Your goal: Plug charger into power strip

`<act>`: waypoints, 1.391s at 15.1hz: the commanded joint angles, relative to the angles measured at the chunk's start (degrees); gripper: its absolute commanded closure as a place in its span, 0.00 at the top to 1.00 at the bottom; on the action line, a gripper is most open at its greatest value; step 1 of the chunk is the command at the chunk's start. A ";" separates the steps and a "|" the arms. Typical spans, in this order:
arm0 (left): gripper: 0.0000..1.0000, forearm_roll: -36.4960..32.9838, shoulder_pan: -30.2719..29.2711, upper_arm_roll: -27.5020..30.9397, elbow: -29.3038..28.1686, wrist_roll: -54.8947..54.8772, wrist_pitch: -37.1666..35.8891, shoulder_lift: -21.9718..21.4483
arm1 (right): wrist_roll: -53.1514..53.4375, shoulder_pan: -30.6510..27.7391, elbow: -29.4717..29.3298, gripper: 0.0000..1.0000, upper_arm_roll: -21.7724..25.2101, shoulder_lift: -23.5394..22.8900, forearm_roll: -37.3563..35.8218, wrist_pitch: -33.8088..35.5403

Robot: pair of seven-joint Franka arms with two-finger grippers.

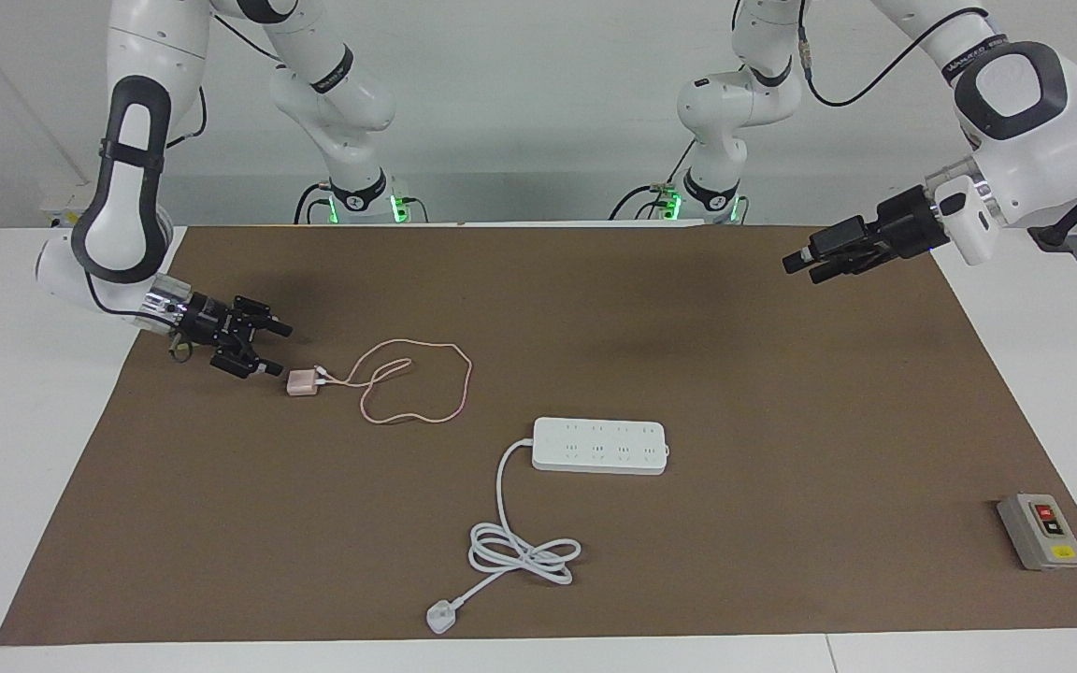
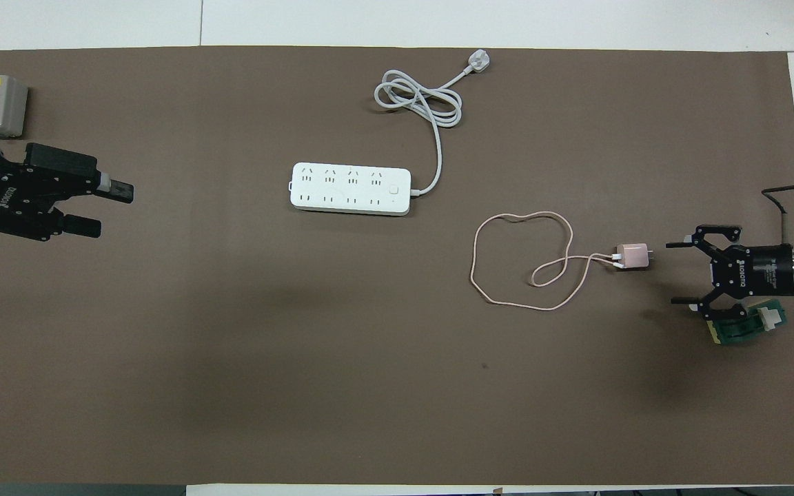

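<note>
**Approach: charger lies directly ahead of the right gripper**

The charger [image 1: 301,381] lies flat toward the right arm's end of the table, prongs pointing at the right gripper [image 1: 277,349], which sits low just beside it, fingers spread wide, empty. The left gripper [image 1: 798,264] is moving, open. The power strip [image 1: 599,445] lies mid-table, well apart. The right arm is nearer.

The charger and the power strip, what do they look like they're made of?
The charger: probably smooth matte plastic, a pale pink cube without glare; its thin cable looks flexible, lying in loose loops. The power strip: likely hard white plastic, a flat moulded body with crisp socket slots.
</note>
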State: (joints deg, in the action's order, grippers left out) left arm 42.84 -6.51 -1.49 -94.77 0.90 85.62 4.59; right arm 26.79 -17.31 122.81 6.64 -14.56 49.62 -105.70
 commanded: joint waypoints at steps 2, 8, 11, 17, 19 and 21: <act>1.00 12.05 0.09 -0.18 0.99 -4.33 -0.45 4.44 | -0.51 0.35 -4.85 1.00 -0.05 -3.62 2.14 -0.29; 1.00 26.31 3.52 -0.71 0.47 -10.04 4.12 6.22 | -0.59 0.53 -4.16 1.00 -0.14 -4.59 3.63 -1.26; 1.00 33.26 4.84 -0.71 0.11 -13.81 4.99 6.48 | -0.68 0.79 -3.02 1.00 -0.05 -4.59 3.73 -1.61; 1.00 44.87 7.47 -0.62 -12.61 -21.45 7.19 3.07 | -0.77 0.70 -4.07 1.00 -0.14 -7.06 3.91 0.14; 1.00 46.71 8.35 -0.62 -18.14 -23.05 8.77 -0.52 | -0.24 0.70 -3.98 1.00 -0.14 -7.06 3.91 0.58; 1.00 48.73 9.31 -0.62 -21.93 -23.92 9.39 -3.34 | -0.24 0.61 -4.07 1.00 -0.14 -7.06 3.91 1.02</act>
State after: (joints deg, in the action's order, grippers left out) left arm 88.64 1.00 -2.78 -109.03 -21.21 92.03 7.90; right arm 26.79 -16.62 119.08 6.56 -21.43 52.46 -105.50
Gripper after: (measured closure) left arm 0.000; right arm 0.000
